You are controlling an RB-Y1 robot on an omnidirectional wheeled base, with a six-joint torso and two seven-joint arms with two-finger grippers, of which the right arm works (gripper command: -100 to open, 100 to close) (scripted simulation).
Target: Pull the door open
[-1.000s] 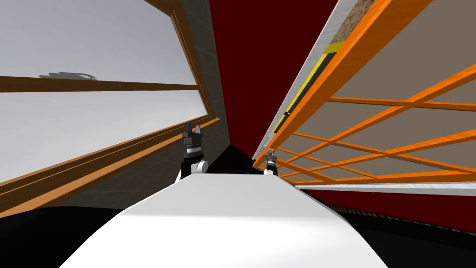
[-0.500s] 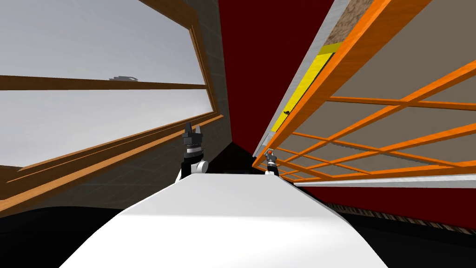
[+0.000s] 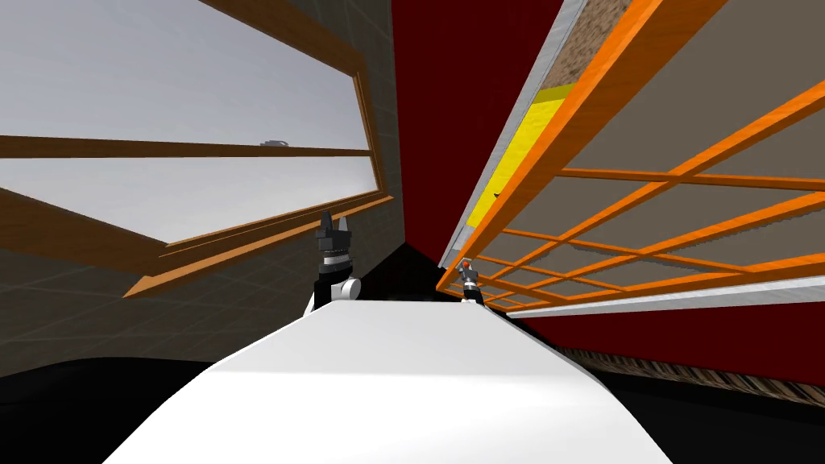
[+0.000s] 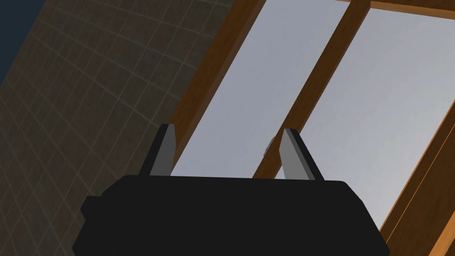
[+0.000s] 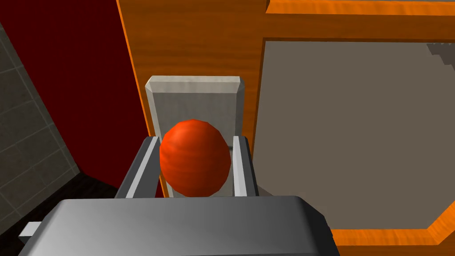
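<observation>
Two fingers (image 5: 143, 171) of the right jaws press the sides of the red knob (image 5: 194, 162), gripping it between them. Just beyond the jaws, a grey plate (image 5: 194, 104) backs the knob on the orange door (image 5: 191, 40) frame. Dark red wall (image 5: 75, 66) flanks it. The left jaws are raised, well apart from the door, fingers parted.

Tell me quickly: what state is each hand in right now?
Left hand: open, holding nothing.
Right hand: closed on the red-orange door knob.
</observation>
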